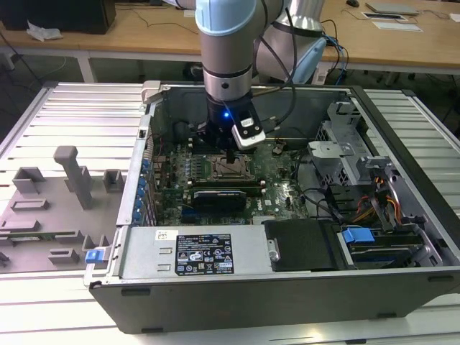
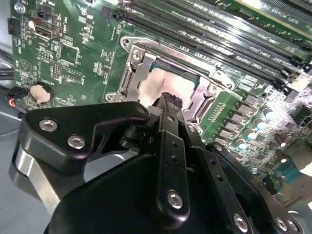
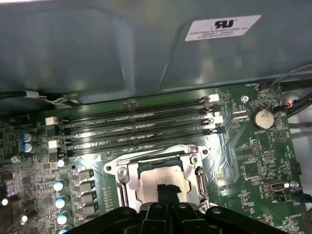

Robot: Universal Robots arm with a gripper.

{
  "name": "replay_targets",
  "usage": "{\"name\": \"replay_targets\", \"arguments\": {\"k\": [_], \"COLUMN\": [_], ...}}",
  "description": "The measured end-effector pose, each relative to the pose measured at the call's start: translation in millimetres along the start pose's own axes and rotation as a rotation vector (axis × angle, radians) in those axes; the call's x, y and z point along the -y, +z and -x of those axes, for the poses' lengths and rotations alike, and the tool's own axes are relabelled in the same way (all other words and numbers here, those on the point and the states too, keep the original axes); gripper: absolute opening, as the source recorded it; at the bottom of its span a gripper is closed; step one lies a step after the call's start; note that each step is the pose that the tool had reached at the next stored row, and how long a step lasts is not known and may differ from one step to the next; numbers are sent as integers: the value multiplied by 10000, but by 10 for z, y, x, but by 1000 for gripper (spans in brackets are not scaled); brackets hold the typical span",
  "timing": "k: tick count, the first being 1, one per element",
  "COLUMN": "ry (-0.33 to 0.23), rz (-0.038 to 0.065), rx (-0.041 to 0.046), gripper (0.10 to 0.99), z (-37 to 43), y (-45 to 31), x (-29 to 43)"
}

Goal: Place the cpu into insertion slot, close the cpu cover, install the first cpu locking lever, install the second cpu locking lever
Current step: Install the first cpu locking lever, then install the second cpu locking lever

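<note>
Cpu [image 3: 161, 181] showing pale matt metal; cpu cover [image 3: 127, 175] gleaming silver steel; gripper [image 2: 168, 100] looking matt black plastic

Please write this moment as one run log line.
gripper: shut, tips over cpu | cpu: seated in insertion slot | cpu cover: down

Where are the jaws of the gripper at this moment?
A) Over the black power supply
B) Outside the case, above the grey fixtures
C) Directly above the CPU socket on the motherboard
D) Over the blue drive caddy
C: in both wrist views the gripper hangs right over the cpu, which lies in the insertion slot beside the memory slots.
</note>
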State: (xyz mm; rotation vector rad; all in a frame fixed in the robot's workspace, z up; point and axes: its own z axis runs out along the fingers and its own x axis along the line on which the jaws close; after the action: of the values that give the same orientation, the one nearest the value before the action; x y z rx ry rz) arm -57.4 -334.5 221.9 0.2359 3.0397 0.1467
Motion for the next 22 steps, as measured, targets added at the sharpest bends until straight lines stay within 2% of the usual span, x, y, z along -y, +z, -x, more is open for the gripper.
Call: {"name": "replay_targets", "arguments": {"k": [2,7,22], "ry": [-2,-19,-22], "rz": [-70,-246,-273], "rx": [-28,-35,-32], "gripper": [106,106,106], "z": [5,23,23], "y": [-36,-198,-200], "x": [-4,-21,-22]}}
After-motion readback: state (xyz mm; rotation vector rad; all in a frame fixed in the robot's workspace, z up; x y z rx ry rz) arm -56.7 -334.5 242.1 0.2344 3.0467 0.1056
